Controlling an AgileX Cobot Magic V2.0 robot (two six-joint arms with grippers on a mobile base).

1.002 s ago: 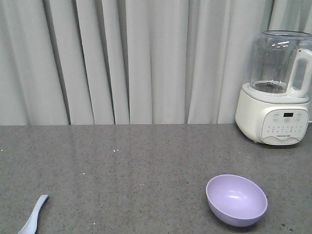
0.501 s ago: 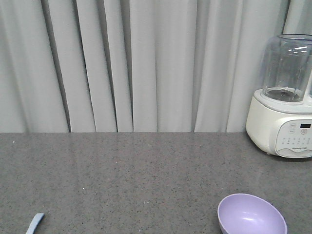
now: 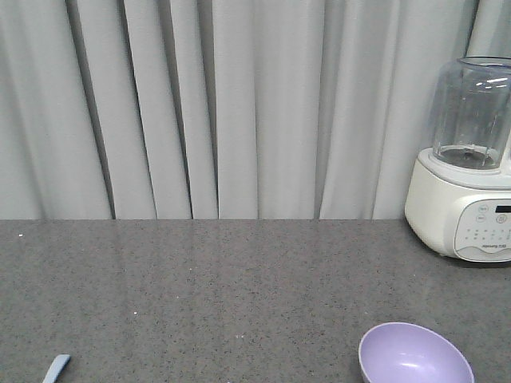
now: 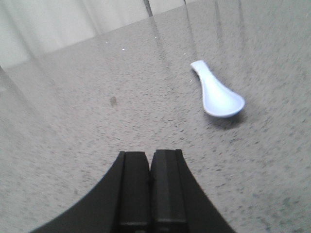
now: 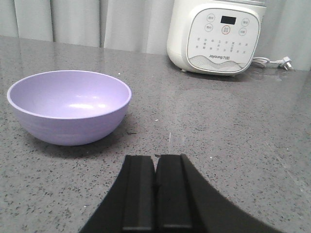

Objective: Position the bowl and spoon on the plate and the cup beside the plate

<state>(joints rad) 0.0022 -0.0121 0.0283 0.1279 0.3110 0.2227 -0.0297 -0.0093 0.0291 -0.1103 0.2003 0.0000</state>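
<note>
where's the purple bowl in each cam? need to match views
Front view: bowl at bottom right, cut by the lower edge.
Left wrist: not in it; only the spoon shows.
Right wrist: bowl left of centre, upright.
Shared landmark: white appliance behind it, far right in front view, top centre in right wrist.

small round lavender plastic bowl [image 3: 415, 357]: front edge, right, on grey speckled counter [image 3: 239, 279] | small pale blue plastic spoon [image 3: 56, 369]: front edge, left | white blender with clear jug [image 3: 457, 211]: back right corner
</note>
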